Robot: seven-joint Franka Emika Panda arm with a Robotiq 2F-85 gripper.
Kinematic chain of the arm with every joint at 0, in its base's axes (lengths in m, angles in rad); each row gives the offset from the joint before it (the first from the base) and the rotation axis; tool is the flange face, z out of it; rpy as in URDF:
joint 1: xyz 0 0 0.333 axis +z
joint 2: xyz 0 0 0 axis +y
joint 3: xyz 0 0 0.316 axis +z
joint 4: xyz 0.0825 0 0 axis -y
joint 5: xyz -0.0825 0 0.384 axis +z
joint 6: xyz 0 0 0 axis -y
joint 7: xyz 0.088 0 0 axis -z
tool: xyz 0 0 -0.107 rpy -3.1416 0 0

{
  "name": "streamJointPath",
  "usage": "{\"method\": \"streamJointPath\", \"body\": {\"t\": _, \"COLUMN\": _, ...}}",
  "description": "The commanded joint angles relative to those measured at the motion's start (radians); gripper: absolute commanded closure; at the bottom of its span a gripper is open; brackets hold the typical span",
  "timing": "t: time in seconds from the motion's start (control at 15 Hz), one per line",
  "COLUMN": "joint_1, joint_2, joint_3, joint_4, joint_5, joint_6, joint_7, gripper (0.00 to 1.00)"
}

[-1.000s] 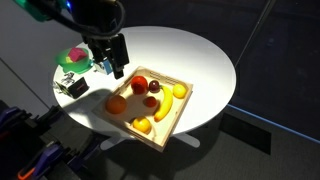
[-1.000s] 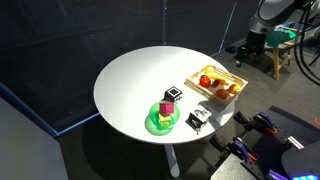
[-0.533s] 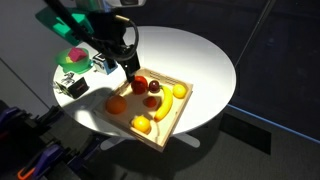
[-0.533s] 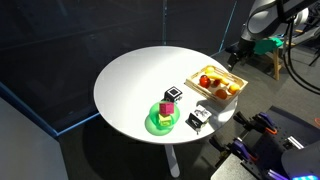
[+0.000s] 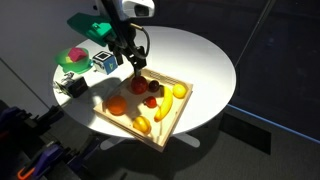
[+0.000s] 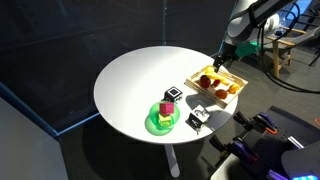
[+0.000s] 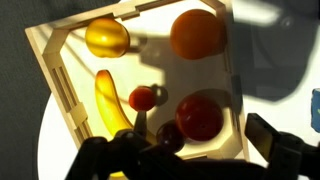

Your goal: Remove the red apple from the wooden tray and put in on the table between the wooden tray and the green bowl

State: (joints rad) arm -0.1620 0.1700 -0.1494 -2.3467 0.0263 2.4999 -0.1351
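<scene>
The red apple (image 5: 139, 85) lies in the wooden tray (image 5: 178, 120) at the corner nearest the green bowl (image 5: 72, 58). In the wrist view the red apple (image 7: 200, 117) sits by the wooden tray's (image 7: 58, 72) right wall, beside a small dark maroon fruit (image 7: 170, 135). My gripper (image 5: 135, 66) hangs open and empty just above the apple, not touching it; in the wrist view the gripper (image 7: 200, 152) has its fingers on either side of the apple. In an exterior view the gripper (image 6: 222, 63) is over the tray (image 6: 200, 93), and the green bowl (image 6: 163, 121) stands on the white table (image 6: 130, 85).
The tray also holds an orange (image 7: 197, 33), a yellow fruit (image 7: 107, 38), a banana (image 7: 112, 100) and a small red fruit (image 7: 144, 97). A blue-and-white cube (image 5: 102, 62) and a black object (image 5: 72, 86) stand between the bowl and the tray.
The arm has moved across and lower over the tray, and the open gripper now hangs above the red apple. The fruit has not moved.
</scene>
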Motion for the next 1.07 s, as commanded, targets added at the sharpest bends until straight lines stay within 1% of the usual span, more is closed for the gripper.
{"method": "streamJointPath", "body": {"t": 0.0, "joint_1": 0.000, "joint_2": 0.096, "joint_3": 0.023, "joint_4": 0.123, "joint_5": 0.022, "joint_6": -0.027, "joint_7": -0.003, "gripper": 0.00}}
{"method": "streamJointPath", "body": {"t": 0.53, "joint_1": -0.004, "joint_2": 0.287, "joint_3": 0.070, "joint_4": 0.310, "joint_5": 0.020, "joint_6": -0.043, "joint_7": -0.006, "gripper": 0.00}}
{"method": "streamJointPath", "body": {"t": 0.73, "joint_1": -0.005, "joint_2": 0.336, "joint_3": 0.089, "joint_4": 0.355, "joint_5": 0.021, "joint_6": -0.054, "joint_7": -0.009, "gripper": 0.00}}
{"method": "streamJointPath", "body": {"t": 1.0, "joint_1": -0.004, "joint_2": 0.361, "joint_3": 0.099, "joint_4": 0.381, "joint_5": 0.015, "joint_6": -0.065, "joint_7": -0.005, "gripper": 0.00}}
